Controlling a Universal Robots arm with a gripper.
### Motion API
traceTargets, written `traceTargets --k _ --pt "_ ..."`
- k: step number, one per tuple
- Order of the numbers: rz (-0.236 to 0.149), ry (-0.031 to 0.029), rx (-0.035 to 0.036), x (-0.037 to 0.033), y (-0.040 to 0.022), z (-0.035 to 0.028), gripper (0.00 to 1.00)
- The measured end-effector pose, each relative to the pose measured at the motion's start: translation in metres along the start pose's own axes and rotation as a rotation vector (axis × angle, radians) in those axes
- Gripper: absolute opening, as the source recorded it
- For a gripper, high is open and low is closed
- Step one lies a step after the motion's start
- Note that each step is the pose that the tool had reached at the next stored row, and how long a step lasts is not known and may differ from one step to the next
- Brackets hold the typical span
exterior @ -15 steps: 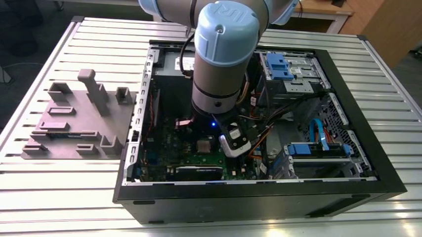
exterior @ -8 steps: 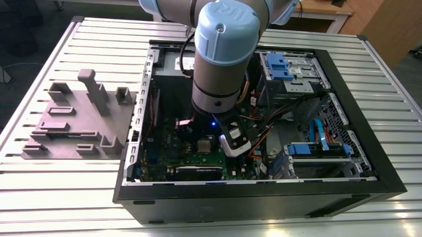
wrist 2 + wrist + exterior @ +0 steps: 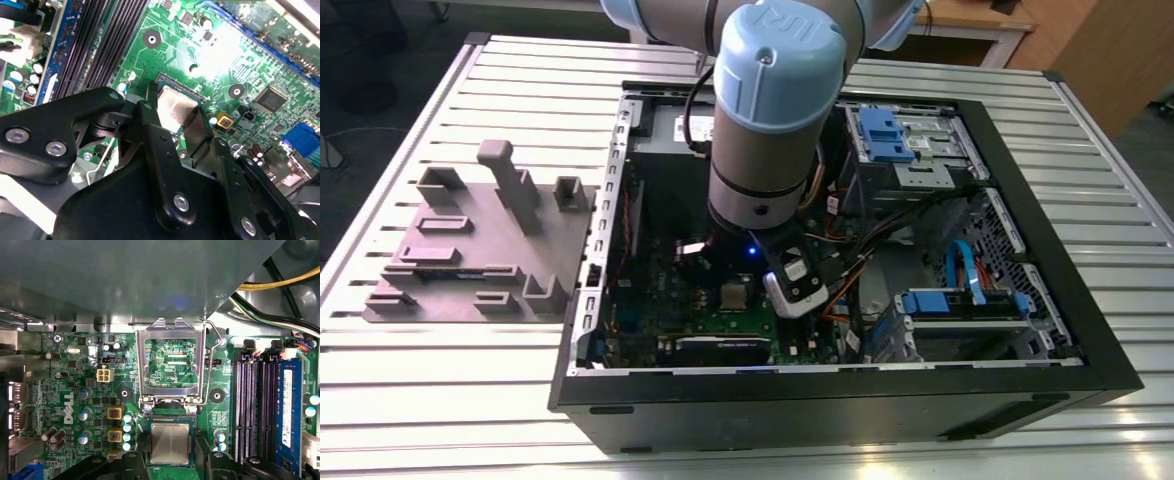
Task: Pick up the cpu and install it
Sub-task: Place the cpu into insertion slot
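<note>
Black links of the gripper (image 3: 172,112) loom right up front in the second wrist view. Between the tips sits the cpu (image 3: 175,107), its silvery top catching the light. The jaws are drawn in against two opposite edges of it, pinching it as far as I can judge.

So the pick-up is done, and the chip is right at the socket (image 3: 170,414) on the green motherboard (image 3: 75,390). In the first wrist view it lies square inside the dark frame, though I can't tell whether it is fully bedded. What's not done: the metal load plate (image 3: 141,360) stands flipped open just beside the socket, and the wire lever (image 3: 212,355) looks unlatched.

Out wide in the exterior view, the arm (image 3: 774,110) reaches down into the open computer case (image 3: 827,385). The case holds the board, bundles of cable (image 3: 907,215) and blue-tabbed drive cages (image 3: 961,300). Over on the exterior view's left, a grey fixture plate (image 3: 480,250) with moulded holders rests on the slatted table (image 3: 454,400), right beside the case
</note>
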State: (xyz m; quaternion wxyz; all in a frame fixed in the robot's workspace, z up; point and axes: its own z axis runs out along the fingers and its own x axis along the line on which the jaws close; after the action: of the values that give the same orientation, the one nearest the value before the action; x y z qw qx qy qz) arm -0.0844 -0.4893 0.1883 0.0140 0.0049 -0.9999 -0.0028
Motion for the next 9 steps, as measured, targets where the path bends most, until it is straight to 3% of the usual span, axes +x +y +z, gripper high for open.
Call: traceTargets --k 9 --pt "0.000 -0.0011 0.0003 -0.0001 -0.0001 0.0018 0.45"
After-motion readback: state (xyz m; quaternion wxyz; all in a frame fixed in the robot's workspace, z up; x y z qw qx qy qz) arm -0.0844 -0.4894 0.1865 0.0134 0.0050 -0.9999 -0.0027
